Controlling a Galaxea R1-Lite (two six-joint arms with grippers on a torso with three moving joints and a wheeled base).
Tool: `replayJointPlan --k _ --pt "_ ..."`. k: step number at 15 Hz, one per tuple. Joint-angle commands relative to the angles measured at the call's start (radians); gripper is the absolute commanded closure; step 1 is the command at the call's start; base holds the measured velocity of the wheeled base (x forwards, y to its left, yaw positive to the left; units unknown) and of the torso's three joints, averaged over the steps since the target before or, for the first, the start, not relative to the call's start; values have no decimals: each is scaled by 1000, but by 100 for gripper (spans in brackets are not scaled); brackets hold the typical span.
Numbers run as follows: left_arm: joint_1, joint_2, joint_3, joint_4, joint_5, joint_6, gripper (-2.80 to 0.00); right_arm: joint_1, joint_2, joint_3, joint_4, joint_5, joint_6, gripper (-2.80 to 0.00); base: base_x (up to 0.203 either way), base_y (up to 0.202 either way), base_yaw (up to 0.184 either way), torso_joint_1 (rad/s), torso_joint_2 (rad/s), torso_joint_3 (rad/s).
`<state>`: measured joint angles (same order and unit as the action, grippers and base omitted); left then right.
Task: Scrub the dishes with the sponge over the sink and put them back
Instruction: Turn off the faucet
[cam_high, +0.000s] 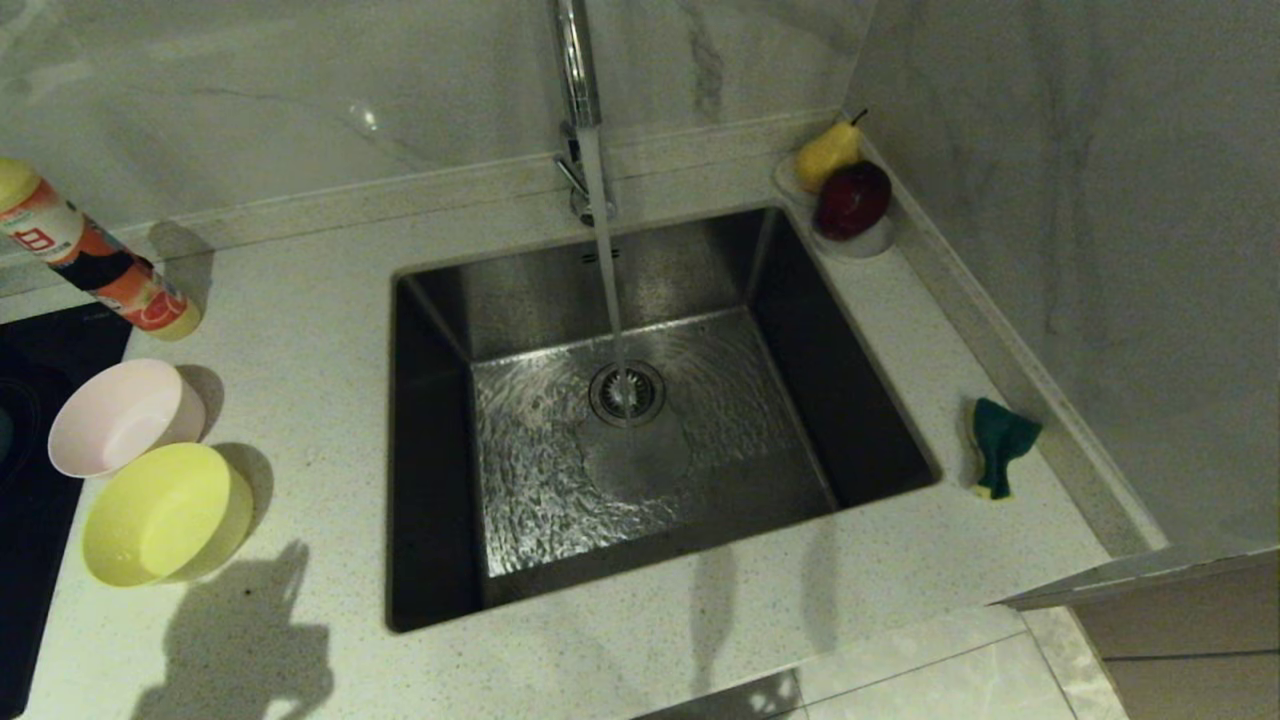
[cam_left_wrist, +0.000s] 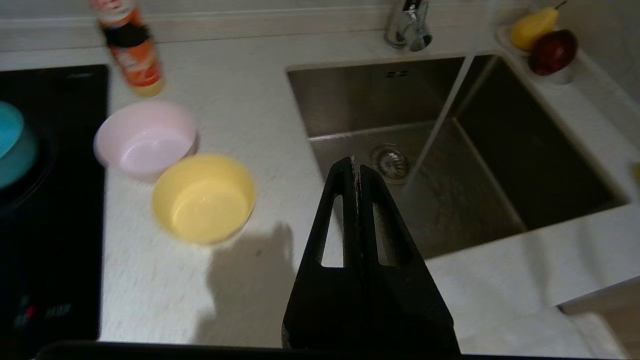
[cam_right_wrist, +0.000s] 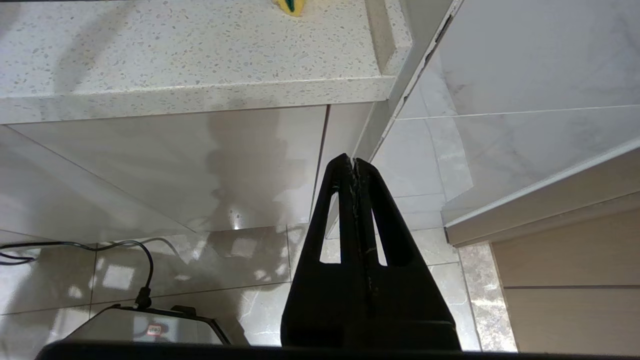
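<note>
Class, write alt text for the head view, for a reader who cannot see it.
Water runs from a tap into an empty steel sink set in a pale speckled counter. Left of the sink stand a pink bowl and a yellow bowl below a tilted bottle; right lie a sponge and a saucer of fruit.

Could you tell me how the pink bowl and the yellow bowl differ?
The pink bowl is pale pink and sits nearer the bottle; the yellow bowl lies closer to the counter's front edge. Both are round, empty, open side up, touching each other on the counter left of the sink.
</note>
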<state>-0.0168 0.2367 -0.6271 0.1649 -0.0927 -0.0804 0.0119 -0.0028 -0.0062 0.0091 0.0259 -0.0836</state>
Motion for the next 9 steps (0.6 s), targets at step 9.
replayJointPlan --k 9 --pt "-22 1043 -533 -212 -325 -197 0 0 0 0 0 0 -1 0 0 0 0 0 0 0"
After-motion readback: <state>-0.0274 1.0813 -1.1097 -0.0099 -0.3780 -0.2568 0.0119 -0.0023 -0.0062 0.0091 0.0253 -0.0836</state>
